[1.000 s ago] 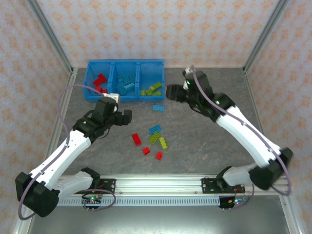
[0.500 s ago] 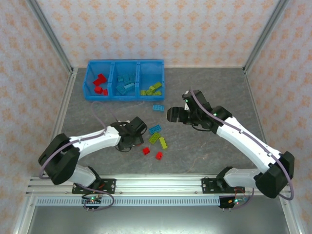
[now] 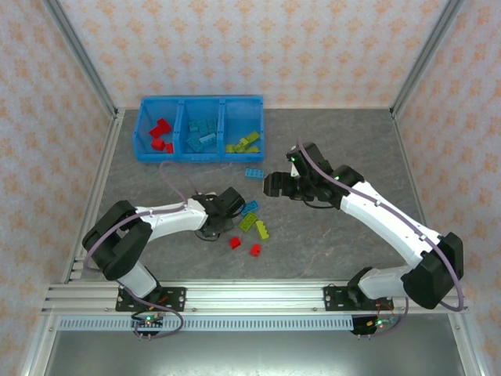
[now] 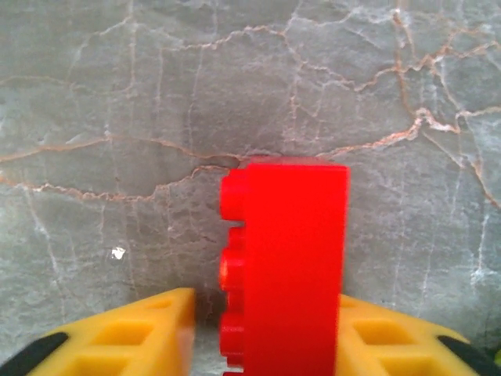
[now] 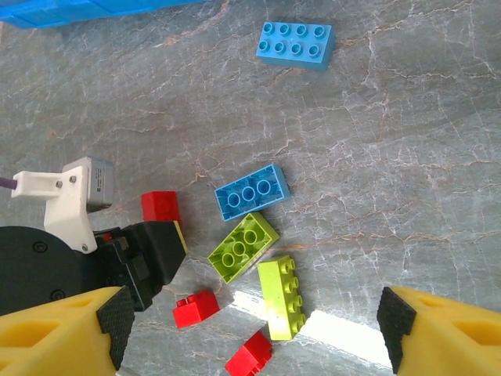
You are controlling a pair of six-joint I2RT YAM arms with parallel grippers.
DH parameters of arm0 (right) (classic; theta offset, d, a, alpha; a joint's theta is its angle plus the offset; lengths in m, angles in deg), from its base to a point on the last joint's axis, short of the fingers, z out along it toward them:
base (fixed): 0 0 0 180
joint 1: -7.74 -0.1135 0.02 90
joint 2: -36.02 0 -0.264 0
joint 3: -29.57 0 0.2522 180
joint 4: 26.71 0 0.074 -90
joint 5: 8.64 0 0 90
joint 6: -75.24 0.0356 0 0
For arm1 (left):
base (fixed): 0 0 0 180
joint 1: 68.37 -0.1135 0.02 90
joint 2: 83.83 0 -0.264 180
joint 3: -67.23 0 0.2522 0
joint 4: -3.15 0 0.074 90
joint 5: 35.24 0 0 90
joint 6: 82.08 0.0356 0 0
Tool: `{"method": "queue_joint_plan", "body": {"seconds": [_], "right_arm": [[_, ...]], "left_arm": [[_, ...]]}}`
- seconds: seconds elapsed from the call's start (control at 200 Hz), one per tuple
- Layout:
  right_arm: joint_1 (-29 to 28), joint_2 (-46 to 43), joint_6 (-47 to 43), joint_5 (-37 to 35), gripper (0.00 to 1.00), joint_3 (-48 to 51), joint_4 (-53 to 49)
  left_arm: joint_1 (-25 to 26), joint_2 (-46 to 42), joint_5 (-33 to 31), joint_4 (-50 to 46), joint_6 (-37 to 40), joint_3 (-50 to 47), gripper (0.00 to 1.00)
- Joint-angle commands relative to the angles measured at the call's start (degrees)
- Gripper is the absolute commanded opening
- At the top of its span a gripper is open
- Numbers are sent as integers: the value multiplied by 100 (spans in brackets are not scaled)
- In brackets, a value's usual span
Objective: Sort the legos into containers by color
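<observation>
Table (image 3: 329, 141): grey marbled top that carries everything.

Right arm (image 3: 383, 219) reaches in from the near right. Left arm (image 3: 156, 219) lies low across the near left.

Containers (image 3: 202, 99): blue three-compartment tray at the far left of the table. The left compartment holds red legos (image 3: 160, 133), the middle one light blue legos (image 3: 202, 135), the right one lime green legos (image 3: 244, 142).

Right end effector (image 3: 272, 186): released, fingers wide apart, hanging above the loose cluster at mid-table.

Left end effector (image 4: 264, 298): closing on a red brick (image 4: 286, 258). The brick stands on edge between the yellow fingers, with its studs facing one finger and its smooth underside against the other. It is still on the table.

Loose on the table:
- lone blue brick (image 3: 254, 173), just in front of the tray
- second blue brick (image 3: 249, 207)
- two green bricks (image 3: 247, 222) beside the second blue brick
- two small red bricks (image 3: 234, 243) nearest the arm bases
</observation>
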Motion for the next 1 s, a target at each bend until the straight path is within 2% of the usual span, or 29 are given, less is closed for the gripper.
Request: {"method": "queue_joint_plan", "body": {"seconds": [0.0, 0.075, 0.165, 0.295, 0.41, 0.576, 0.701, 0.831, 0.906, 0.991], "right_arm": [[-41, 27, 10, 3, 84, -167, -114], [-50, 34, 5, 104, 84, -110, -97], [-105, 31, -93, 547, 82, 54, 57], [-365, 33, -249, 1104, 82, 194, 249], [-471, 30, -186, 1160, 82, 180, 380], [-471, -57, -90, 933, 82, 185, 406], [-471, -187, -68, 793, 82, 243, 276], [-471, -492, -19, 617, 82, 358, 202], [-471, -651, 5, 484, 82, 418, 192], [-471, -672, 11, 389, 82, 449, 142]], "left_arm": [[10, 120, -141, 220, 32, 23, 26], [-23, -129, -170, 163, 168, 55, 18], [-271, -650, -348, -177, 559, 196, 14], [-1222, -1537, -452, -458, 1347, 497, 14], [-2236, -1689, -529, -546, 2113, 1140, 14], [-3282, -567, -693, -624, 2954, 2670, 14], [-3846, 547, -475, -542, 3152, 3847, 14], [-4300, 1780, -78, -847, 3445, 5224, 16], [-4454, 2585, 221, -1298, 3551, 6150, 20], [-4497, 3123, 324, -1703, 3713, 6928, 32]]}}
